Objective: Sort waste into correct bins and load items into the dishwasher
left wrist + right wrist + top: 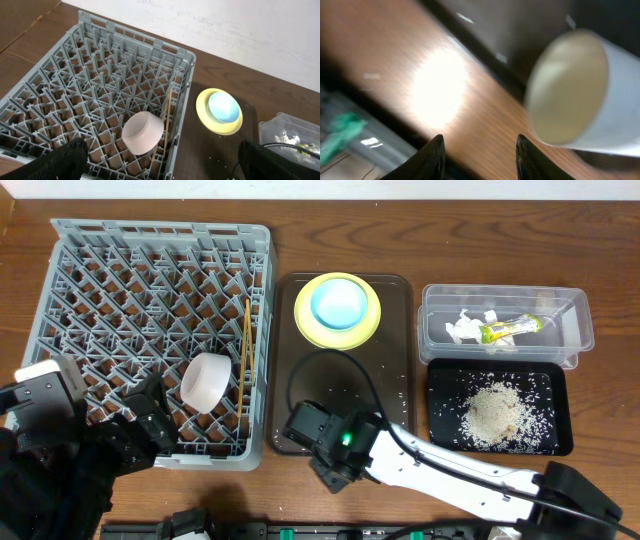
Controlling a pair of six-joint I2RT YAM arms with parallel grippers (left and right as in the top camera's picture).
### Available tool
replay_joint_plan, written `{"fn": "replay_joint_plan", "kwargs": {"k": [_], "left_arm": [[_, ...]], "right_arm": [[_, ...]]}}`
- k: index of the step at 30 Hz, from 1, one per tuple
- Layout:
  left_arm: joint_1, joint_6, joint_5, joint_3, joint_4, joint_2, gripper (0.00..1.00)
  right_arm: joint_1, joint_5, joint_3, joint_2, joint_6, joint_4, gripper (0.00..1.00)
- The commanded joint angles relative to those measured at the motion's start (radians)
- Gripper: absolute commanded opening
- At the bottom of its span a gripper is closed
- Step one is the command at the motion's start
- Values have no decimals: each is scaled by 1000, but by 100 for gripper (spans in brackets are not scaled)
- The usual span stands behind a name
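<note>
Reaching for the white cup (570, 95) right of the dish rack (100, 270), our right gripper (480, 140) stands half-parted and empty; the left gripper (162, 155) hovers wide over the rack's near edge, likely to receive it.

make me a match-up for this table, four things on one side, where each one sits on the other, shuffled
Things:
1 light blue bowl
2 snack wrapper
3 rice grains
4 chopsticks

Places:
a in the clear tub
b in the grey dish rack
c on the yellow plate
d in the black tray

Pairs: 1-c, 2-a, 3-d, 4-b
</note>
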Motion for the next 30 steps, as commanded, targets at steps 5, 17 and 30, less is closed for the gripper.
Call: {"fn": "replay_joint_plan", "kwargs": {"k": [5, 17, 30], "left_arm": [[2, -9, -6, 5, 3, 0, 97], [2, -9, -6, 5, 3, 0, 97], [2, -9, -6, 5, 3, 0, 97]], "right_arm": [[-37, 352, -48, 13, 119, -17, 45], [-54, 449, -48, 13, 186, -142, 49], [-53, 500, -49, 13, 29, -145, 53]]}}
